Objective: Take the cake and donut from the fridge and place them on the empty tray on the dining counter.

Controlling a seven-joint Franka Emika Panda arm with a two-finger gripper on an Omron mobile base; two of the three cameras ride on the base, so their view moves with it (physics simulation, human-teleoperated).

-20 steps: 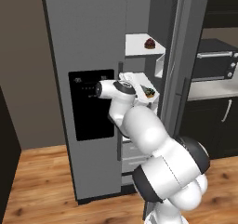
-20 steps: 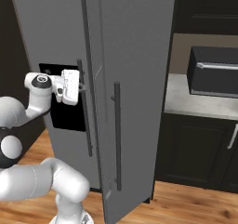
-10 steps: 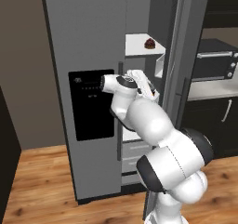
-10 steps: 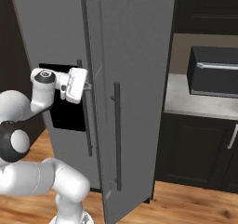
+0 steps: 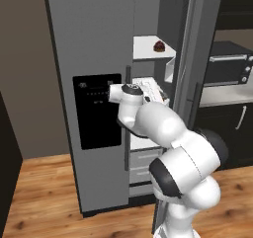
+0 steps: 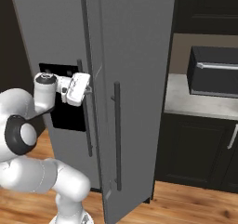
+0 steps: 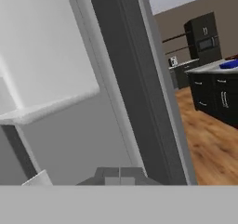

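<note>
**Arm pushes further into the fridge opening**

Reaching deeper than a second ago, the gripper (image 6: 88, 89) sits at the edge of the fridge (image 5: 94, 49) door gap, jaws closed, holding nothing. One cake (image 5: 159, 46) rests on the upper white shelf (image 5: 148, 49), above the hand.

Greys, whites and dark browns in a rendered kitchen.
Plain mid-grey on the fridge (image 5: 99, 44), with a glossy black dispenser panel (image 5: 96, 111), dark vertical handles (image 6: 117, 135) and white shelves (image 5: 148, 47); dark brown-red on the cake (image 5: 159, 46). White with dark joints on the arm (image 5: 168, 133). Warm orange-brown wood grain on the floor (image 5: 39, 192). Near-black cabinets (image 6: 195, 148) under a pale grey table (image 6: 200, 100); black on the oven (image 5: 227, 66).
</note>
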